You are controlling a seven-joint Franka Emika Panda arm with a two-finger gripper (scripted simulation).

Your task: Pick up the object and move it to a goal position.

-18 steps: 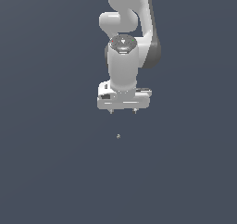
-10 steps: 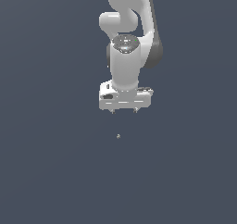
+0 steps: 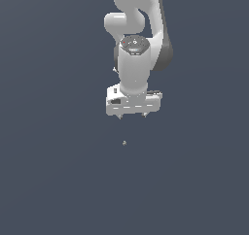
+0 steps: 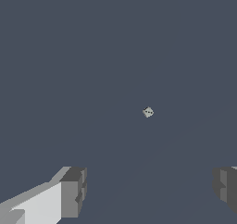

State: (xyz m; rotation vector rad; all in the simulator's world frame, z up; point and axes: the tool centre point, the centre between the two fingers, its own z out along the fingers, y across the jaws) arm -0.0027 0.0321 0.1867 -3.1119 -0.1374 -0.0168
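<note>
The object (image 3: 124,142) is a tiny pale grey-tan speck on the dark grey floor, a short way below my white gripper (image 3: 133,116) in the exterior view. In the wrist view the object (image 4: 148,112) lies out ahead of the gap between my two fingers (image 4: 73,193), which stand wide apart. My gripper is open and empty, and it is apart from the object.
The white arm (image 3: 138,30) rises behind the gripper to the top of the exterior view. A plain dark grey surface (image 3: 48,171) fills everything around.
My gripper has shifted a little toward the exterior view's right. The object has not moved.
</note>
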